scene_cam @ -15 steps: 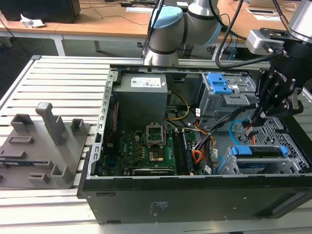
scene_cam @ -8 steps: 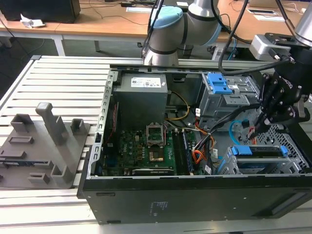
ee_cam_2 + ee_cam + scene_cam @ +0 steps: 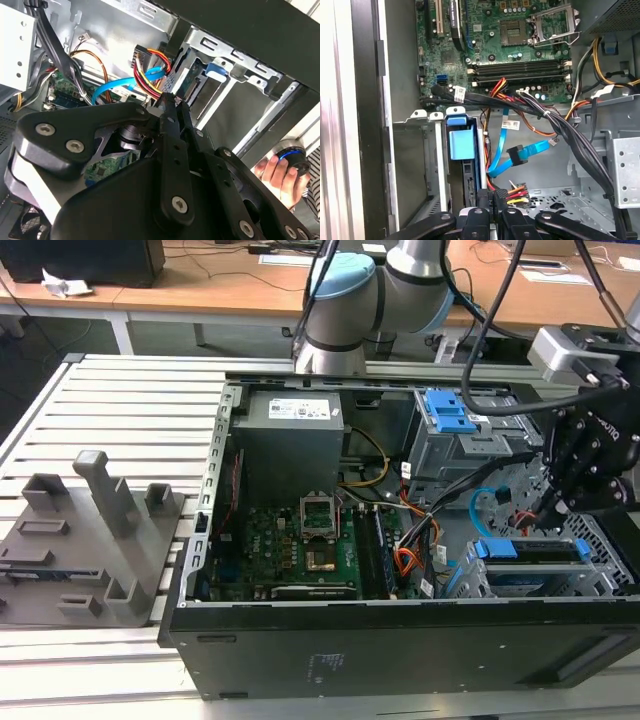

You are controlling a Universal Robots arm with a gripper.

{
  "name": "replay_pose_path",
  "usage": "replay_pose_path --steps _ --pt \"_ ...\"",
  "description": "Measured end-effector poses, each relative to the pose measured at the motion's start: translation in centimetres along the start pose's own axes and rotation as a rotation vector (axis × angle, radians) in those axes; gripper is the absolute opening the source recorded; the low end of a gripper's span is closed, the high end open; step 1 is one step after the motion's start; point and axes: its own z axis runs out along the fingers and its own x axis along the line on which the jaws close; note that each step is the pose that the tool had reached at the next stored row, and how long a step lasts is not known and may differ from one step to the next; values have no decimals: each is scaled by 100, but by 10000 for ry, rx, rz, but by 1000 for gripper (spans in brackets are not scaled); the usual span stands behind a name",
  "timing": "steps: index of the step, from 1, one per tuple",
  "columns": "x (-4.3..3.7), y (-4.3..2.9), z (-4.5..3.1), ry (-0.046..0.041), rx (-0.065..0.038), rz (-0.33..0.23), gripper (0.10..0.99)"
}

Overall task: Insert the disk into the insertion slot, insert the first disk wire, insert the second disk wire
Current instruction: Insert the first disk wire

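The disk (image 3: 462,145) sits in the insertion slot (image 3: 419,116), at the corner of the computer case (image 3: 400,650) on the exterior view's right — that step looks done. The gripper (image 3: 490,196) hangs just beside it, fingers (image 3: 483,200) pinched nearly together, apparently on the first disk wire (image 3: 516,192). Its plug needs squaring to the disk's socket, I'd judge — the second disk wire (image 3: 520,152) dangles free nearby.

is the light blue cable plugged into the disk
No, in the first wrist view the light blue cable ends in a plug hanging free beside the disk.
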Motion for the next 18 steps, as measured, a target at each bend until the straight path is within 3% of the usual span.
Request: replay_pose_path --steps 7,18 --pt "142 -21 30 4 7 -99 161" --pt "137 -57 91 -60 0 -132 161"
